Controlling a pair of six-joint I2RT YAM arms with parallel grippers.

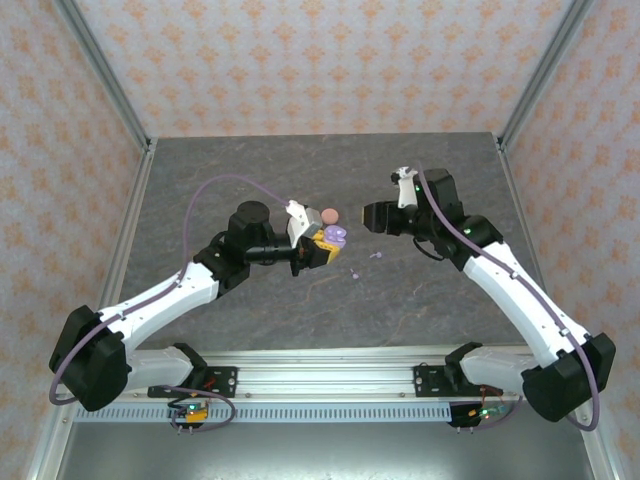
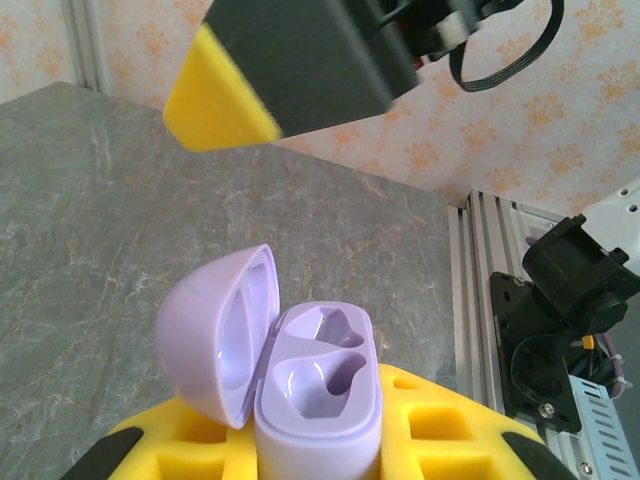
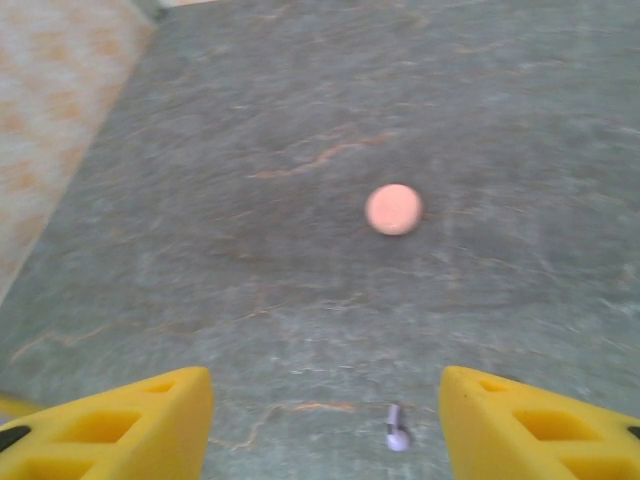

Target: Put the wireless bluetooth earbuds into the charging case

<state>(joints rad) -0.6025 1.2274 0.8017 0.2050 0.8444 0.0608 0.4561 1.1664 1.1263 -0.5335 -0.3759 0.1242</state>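
Note:
My left gripper is shut on the lavender charging case, holding it above the table. In the left wrist view the case stands upright between the yellow pads, its lid swung open to the left and both sockets empty. Two lavender earbuds lie on the table, one below my right gripper and one nearer the front. The right gripper hangs open above the table, with a lavender earbud lying between its yellow fingers, closer to the right one.
A salmon-pink round disc lies on the grey table just behind the held case. A black, yellow-tipped finger of the right gripper hangs above the case in the left wrist view. Patterned walls enclose the table.

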